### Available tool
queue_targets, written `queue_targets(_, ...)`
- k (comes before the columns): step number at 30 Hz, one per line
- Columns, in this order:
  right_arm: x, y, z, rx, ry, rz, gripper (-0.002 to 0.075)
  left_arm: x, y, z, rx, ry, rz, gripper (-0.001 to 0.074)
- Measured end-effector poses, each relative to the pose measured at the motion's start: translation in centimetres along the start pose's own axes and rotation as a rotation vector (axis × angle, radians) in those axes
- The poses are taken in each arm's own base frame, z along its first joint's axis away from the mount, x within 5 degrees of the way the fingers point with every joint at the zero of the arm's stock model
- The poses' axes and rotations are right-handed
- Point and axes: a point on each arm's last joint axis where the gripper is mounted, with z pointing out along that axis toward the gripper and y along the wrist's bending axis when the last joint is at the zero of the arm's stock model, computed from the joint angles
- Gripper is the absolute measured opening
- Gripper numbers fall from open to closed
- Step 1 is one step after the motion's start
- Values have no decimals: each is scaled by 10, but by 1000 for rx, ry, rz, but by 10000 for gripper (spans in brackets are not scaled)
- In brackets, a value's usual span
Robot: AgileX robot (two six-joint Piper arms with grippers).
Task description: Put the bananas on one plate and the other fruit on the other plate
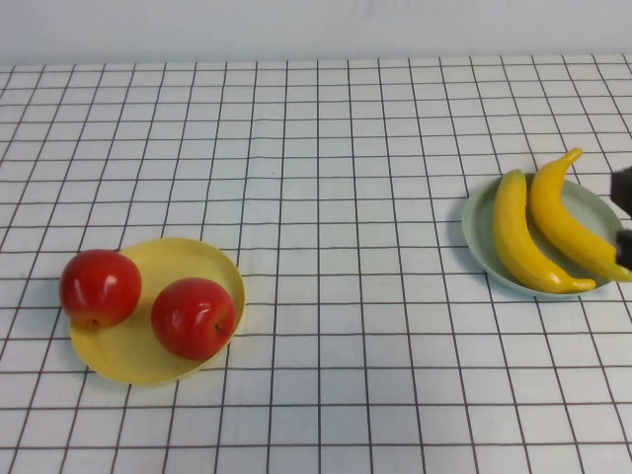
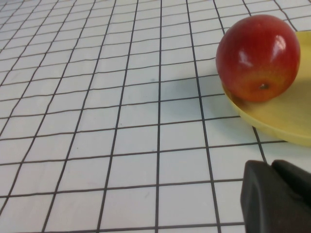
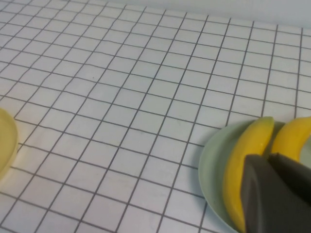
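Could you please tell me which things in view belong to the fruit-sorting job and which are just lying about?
Part of the job:
- two bananas on the green plate
- two apples on the yellow plate
- right gripper at the green plate's edge
- left gripper near the yellow plate

Just there:
- checked tablecloth

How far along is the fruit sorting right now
It looks finished. Both bananas lie on the green plate, and both apples sit on the yellow plate, the left one overhanging its rim. Nothing is in hand: the right gripper sits at the table's right edge by the bananas, the left gripper near the yellow plate. Nothing appears left.
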Motion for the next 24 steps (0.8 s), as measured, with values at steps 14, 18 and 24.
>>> queue_targets(14, 105, -7, -74, 33, -266, -73, -14, 0, 0, 0, 0, 0, 0, -4)
queue_targets(18, 125, -11, -76, 69, -279, -56, -14, 0, 0, 0, 0, 0, 0, -4)
queue_targets(24, 160, -19, -75, 149, -342, 29, -14, 0, 0, 0, 0, 0, 0, -4)
